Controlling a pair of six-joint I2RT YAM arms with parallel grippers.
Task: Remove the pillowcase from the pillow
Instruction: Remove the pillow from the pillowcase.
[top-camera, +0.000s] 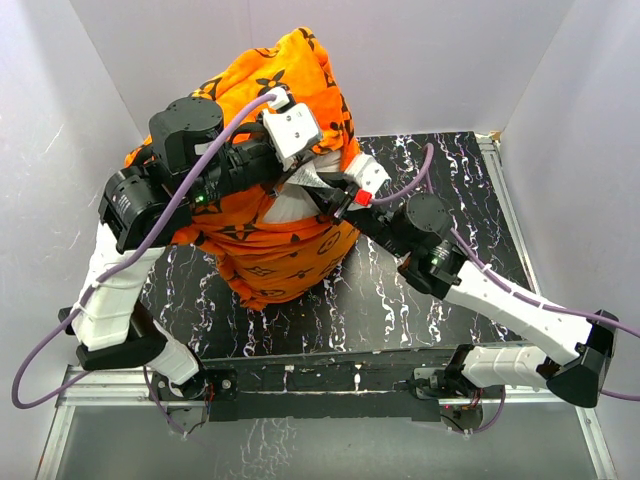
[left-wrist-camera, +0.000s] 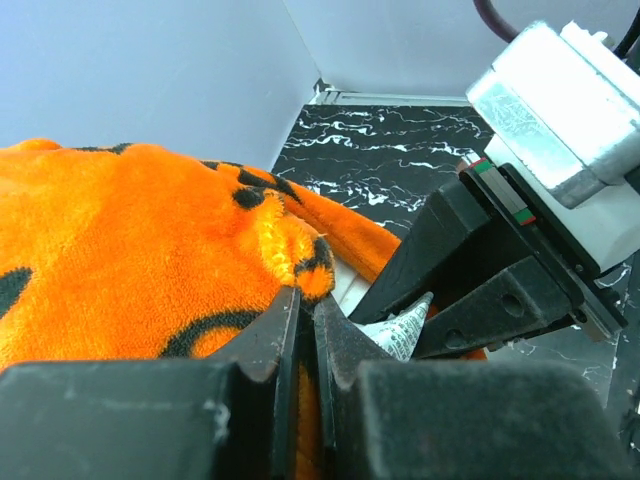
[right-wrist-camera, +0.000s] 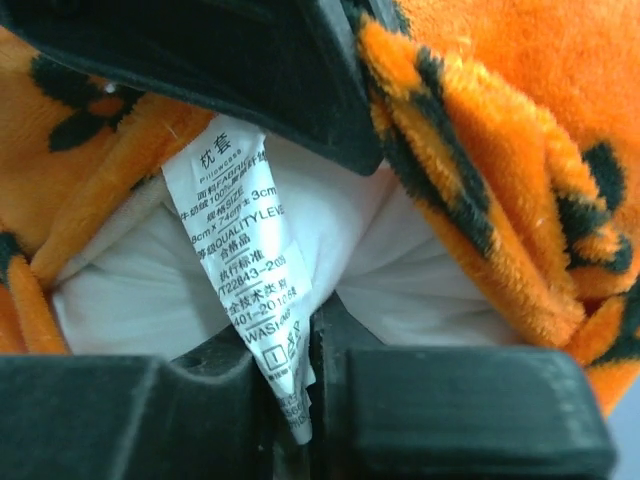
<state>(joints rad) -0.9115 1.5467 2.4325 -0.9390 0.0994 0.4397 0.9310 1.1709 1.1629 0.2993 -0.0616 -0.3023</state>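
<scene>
The orange pillowcase (top-camera: 285, 90) with dark brown motifs stands bunched at the table's back left. The white pillow (top-camera: 293, 203) shows through its opening. My left gripper (top-camera: 298, 180) is shut on the pillowcase's orange edge (left-wrist-camera: 300, 250), with orange fabric pinched between its fingers (left-wrist-camera: 306, 310). My right gripper (top-camera: 335, 195) meets it at the opening and is shut on a white printed label (right-wrist-camera: 245, 260) that hangs in front of the pillow (right-wrist-camera: 410, 270). Orange pillowcase folds (right-wrist-camera: 480, 150) surround the right gripper (right-wrist-camera: 305, 335). It also shows in the left wrist view (left-wrist-camera: 455, 290), holding the label (left-wrist-camera: 400, 330).
The black marbled table (top-camera: 430, 280) lies to the right of and in front of the bundle. Grey walls (top-camera: 420, 60) close in the back and both sides. A metal rail (top-camera: 320, 385) runs along the near edge between the arm bases.
</scene>
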